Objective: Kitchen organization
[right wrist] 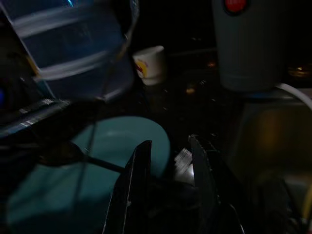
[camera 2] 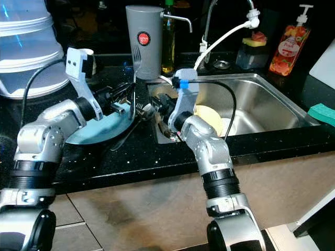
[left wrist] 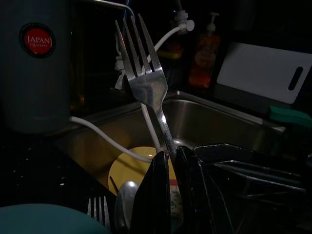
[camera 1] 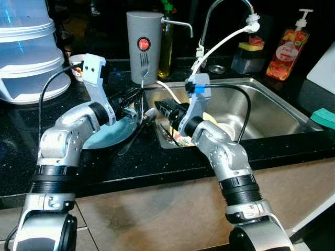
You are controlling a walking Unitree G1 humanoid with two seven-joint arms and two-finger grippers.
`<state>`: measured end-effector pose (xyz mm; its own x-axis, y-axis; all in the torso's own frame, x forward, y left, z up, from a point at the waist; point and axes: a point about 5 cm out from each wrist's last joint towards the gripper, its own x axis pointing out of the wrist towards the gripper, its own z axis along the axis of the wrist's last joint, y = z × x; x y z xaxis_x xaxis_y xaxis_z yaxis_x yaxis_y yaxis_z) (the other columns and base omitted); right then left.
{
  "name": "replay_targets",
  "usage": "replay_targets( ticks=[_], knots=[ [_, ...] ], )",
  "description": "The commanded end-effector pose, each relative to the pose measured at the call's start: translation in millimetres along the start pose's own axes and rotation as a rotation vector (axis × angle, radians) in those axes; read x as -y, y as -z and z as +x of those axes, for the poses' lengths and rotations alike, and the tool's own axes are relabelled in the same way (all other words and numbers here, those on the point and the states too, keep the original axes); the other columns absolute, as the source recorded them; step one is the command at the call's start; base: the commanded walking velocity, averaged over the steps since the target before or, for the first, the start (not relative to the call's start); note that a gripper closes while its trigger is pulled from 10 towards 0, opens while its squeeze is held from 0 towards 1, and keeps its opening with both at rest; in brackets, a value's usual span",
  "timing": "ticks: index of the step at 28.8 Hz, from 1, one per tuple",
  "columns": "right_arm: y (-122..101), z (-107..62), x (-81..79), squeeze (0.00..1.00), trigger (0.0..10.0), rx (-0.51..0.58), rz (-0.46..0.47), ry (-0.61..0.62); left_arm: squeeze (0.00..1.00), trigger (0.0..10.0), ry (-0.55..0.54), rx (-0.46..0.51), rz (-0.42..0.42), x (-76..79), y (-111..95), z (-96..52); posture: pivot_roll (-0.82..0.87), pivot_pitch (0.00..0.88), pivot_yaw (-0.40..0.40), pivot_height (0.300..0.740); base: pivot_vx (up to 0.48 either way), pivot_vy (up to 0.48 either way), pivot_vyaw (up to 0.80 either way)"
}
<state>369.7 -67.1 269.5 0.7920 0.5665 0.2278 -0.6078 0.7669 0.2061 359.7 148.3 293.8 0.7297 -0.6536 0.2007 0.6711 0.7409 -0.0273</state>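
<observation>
My left gripper [camera 1: 137,102] is shut on the handle of a silver fork [camera 1: 144,64] and holds it upright, tines up, in front of the grey canister [camera 1: 144,44]. The left wrist view shows the fork [left wrist: 145,83] rising out of the closed fingers [left wrist: 157,195]. Below it a teal plate [camera 1: 111,134] lies on the black counter, with a silver spoon [camera 1: 135,137] and fork resting beside it. My right gripper [camera 1: 160,107] hovers at the sink's left rim, pointing at the plate. Its fingers [right wrist: 138,180] stand apart, so it is open.
The steel sink [camera 1: 272,112] holds a yellow plate [camera 1: 212,119] and more cutlery [left wrist: 124,200]. A faucet [camera 1: 222,13] with a white hose, a soap bottle [camera 1: 288,49] and a green sponge [camera 1: 324,117] surround it. Clear stacked containers [camera 1: 26,52] and a white cup [camera 1: 77,65] stand at the left.
</observation>
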Motion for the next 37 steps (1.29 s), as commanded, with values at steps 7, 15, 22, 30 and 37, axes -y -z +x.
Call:
replay_targets(
  ticks=[7,15,22,30,37],
  knots=[
    [-9.3,0.5,-2.4,0.0,10.0,0.047,0.046,-0.005,0.0,0.0,0.002,-0.025,0.03,-1.6,4.1,-2.3,0.09,0.071,-0.002,0.74,0.0,0.0,0.0],
    [-22.9,0.8,-8.1,1.0,10.0,0.11,0.105,-0.04,0.0,0.0,0.044,-0.091,0.157,7.4,11.1,3.1,0.09,0.071,-0.002,0.74,0.0,0.0,0.0],
    [-35.3,1.9,-29.4,0.0,10.0,0.155,0.164,-0.16,0.0,0.0,0.056,-0.129,0.231,15.3,19.5,14.2,0.09,0.068,0.004,0.74,0.0,0.0,0.0],
    [-25.1,1.8,-34.3,0.0,10.0,0.09,0.123,-0.159,0.0,0.0,0.082,-0.114,0.249,21.2,17.7,17.5,0.09,0.068,0.004,0.74,0.0,0.0,0.0],
    [-30.0,2.8,-15.6,0.0,10.0,0.13,0.083,-0.001,0.0,0.0,0.037,-0.084,0.27,16.9,12.4,16.2,0.09,0.064,0.002,0.74,0.0,0.0,0.0]
  ],
)
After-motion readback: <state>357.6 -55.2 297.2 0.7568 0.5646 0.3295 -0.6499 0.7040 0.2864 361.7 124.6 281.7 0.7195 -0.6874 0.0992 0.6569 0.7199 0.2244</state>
